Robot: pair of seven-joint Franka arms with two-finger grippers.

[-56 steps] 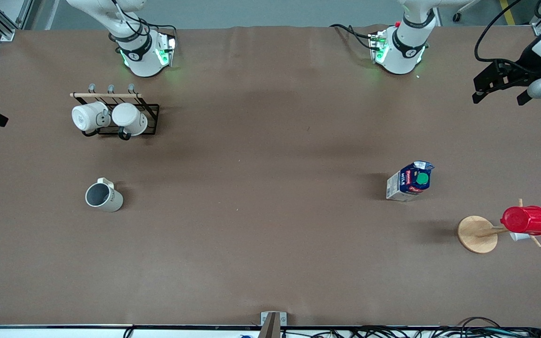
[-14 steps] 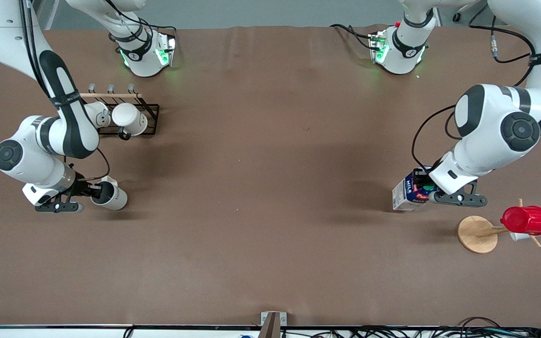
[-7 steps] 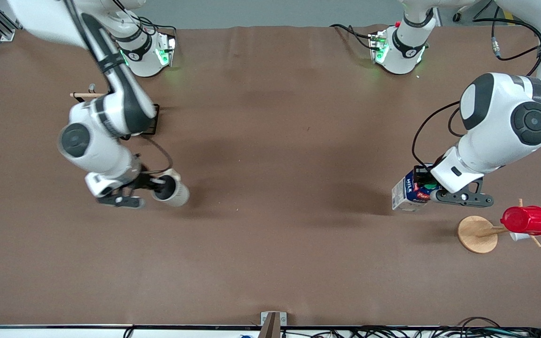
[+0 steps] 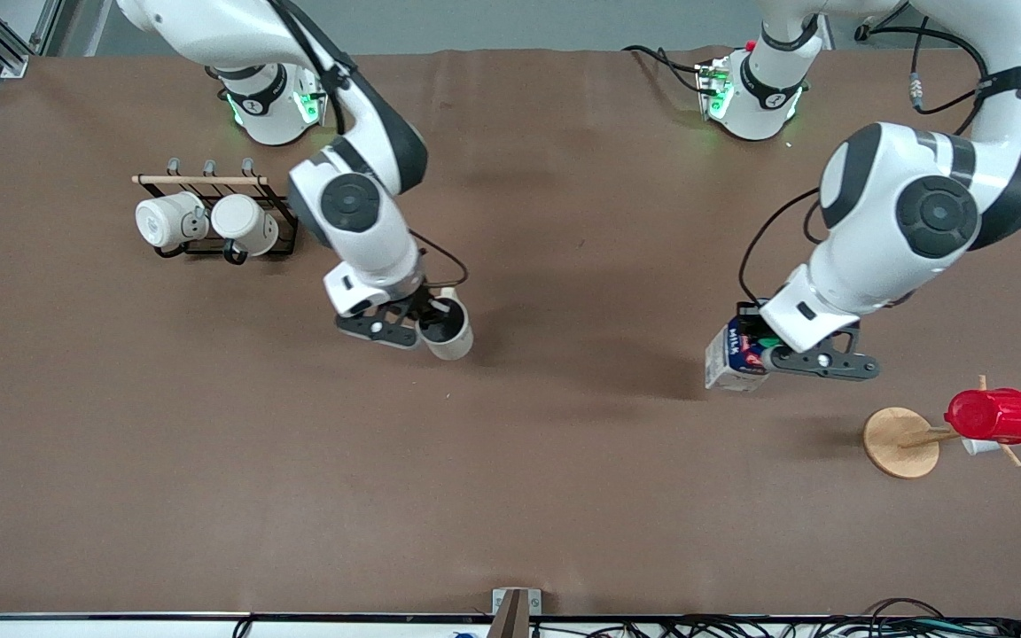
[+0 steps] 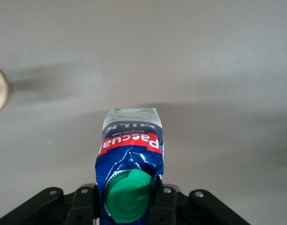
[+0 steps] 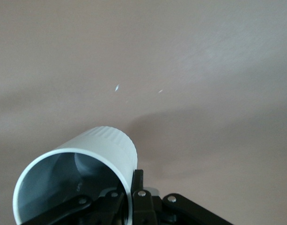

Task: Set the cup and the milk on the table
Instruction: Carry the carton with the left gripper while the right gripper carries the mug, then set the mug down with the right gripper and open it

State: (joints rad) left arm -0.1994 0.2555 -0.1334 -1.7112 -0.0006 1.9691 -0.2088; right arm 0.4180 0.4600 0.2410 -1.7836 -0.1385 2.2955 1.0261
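My right gripper (image 4: 424, 322) is shut on the rim of the cream-beige cup (image 4: 448, 330) and holds it in the air over the middle of the brown table (image 4: 564, 461). In the right wrist view the cup (image 6: 87, 164) shows its dark inside, with one finger inside and one outside the wall. My left gripper (image 4: 763, 354) is shut on the top of the blue milk carton (image 4: 735, 356) and holds it above the table toward the left arm's end. The left wrist view shows the carton (image 5: 130, 159) with its green cap (image 5: 128, 196) between the fingers.
A black wire rack (image 4: 209, 217) with two whiter mugs stands near the right arm's base. A round wooden stand (image 4: 900, 441) with a red plastic cup (image 4: 993, 415) stands toward the left arm's end, nearer the front camera than the carton.
Both arms came in and gripped their objects. The right gripper has carried the cup from the right arm's end toward the table's middle. The left gripper has shifted the carton a little toward the middle.
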